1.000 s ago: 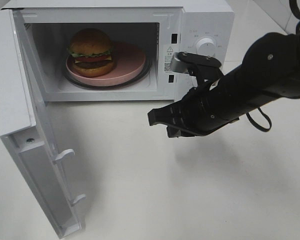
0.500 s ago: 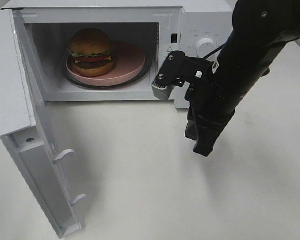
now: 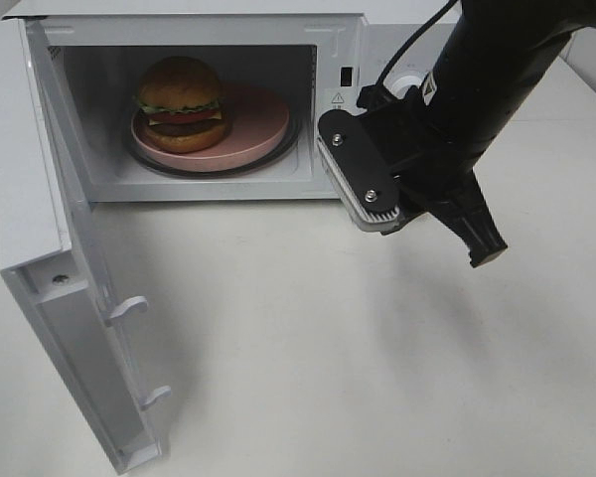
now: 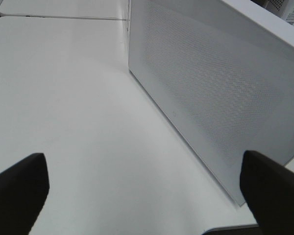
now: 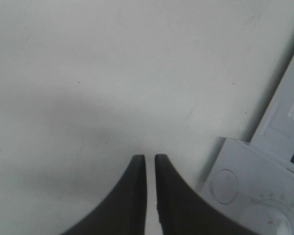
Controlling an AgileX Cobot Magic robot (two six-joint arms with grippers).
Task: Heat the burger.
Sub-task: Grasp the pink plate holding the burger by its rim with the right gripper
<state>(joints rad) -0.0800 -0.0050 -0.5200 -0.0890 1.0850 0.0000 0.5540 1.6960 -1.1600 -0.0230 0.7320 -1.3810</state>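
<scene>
Over the last second the right arm is seen to have swung round. Its hand [image 3: 485,253], which pointed left across the oven mouth, is now aimed down and to the right, in front of the control panel. The fingers, pressed together a moment ago, are now parted by a thin slit, and nothing is held between them. The left hand [image 4: 146,188] is spread wide and empty beside a dotted white panel [image 4: 210,83]; whether that is the door or a wall of the oven cannot be told.

The burger [image 3: 181,102] is left untouched inside the microwave [image 3: 397,30], set toward the left of the pink plate [image 3: 263,119]. Loading is therefore judged done, with the cavity mouth cleared. The door [image 3: 70,328] is still wide open, so shutting it and setting the timer appear to remain.

- The bun is domed, glossy and golden-brown; a frilled green lettuce edge and dark and red layers are shown beneath it.
- The plate is round, matte and low-rimmed, and is ringed by the dark edge of the turntable.
- The oven is made of smooth white panels, with two moulded latch hooks on the door's inner face.
- The surface [image 3: 308,348] is plain, pale and faintly sheened.
- The hand is made of matte black tapered fingers, and a ribbed grey wrist camera block [image 3: 363,184] is carried above it.
</scene>
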